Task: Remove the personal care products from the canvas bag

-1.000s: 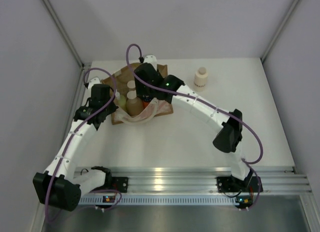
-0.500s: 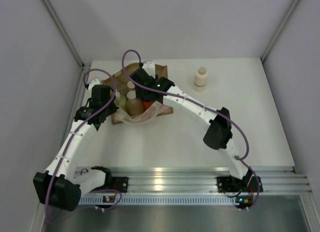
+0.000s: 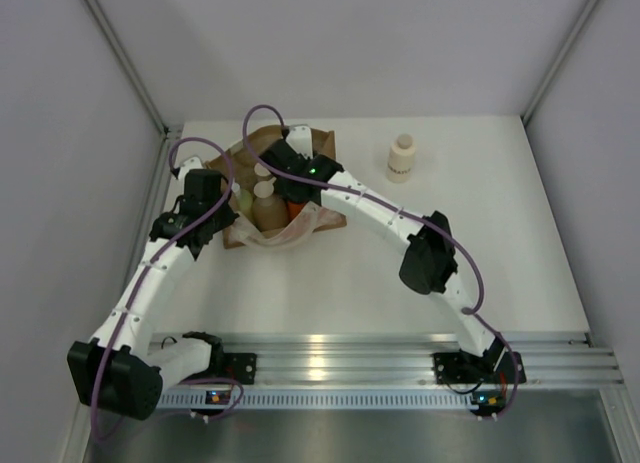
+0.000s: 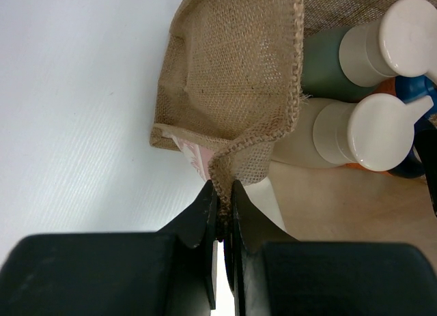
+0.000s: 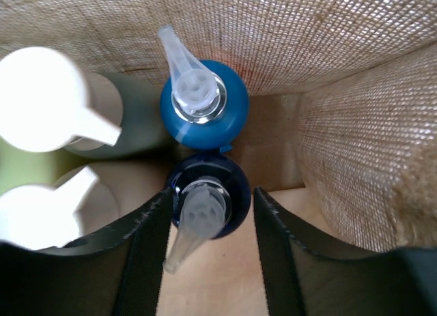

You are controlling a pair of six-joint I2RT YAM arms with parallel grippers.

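The canvas bag (image 3: pixel 318 143) stands open at the back left of the table. My left gripper (image 4: pixel 224 193) is shut on the bag's woven rim (image 4: pixel 235 167), seen in the top view at the bag's left side (image 3: pixel 226 205). My right gripper (image 5: pixel 212 193) is open down inside the bag, its fingers on either side of a dark blue bottle (image 5: pixel 232 193) with a clear pointed nozzle. A bright blue bottle (image 5: pixel 225 115) stands just beyond it. A grey-green bottle (image 5: pixel 140 118) and a cream bottle (image 4: pixel 304 135) with white caps stand alongside. A beige bottle (image 3: pixel 401 158) stands outside on the table.
The bag's jute walls (image 5: pixel 355 125) close in on the right gripper's far and right sides. A yellow-green patch (image 5: pixel 13 167) shows at the left between the white caps. The enclosure wall (image 3: pixel 120 63) runs close behind the left arm.
My right arm has swung left and its gripper has gone deeper into the bag. The left gripper has stayed shut on the rim.
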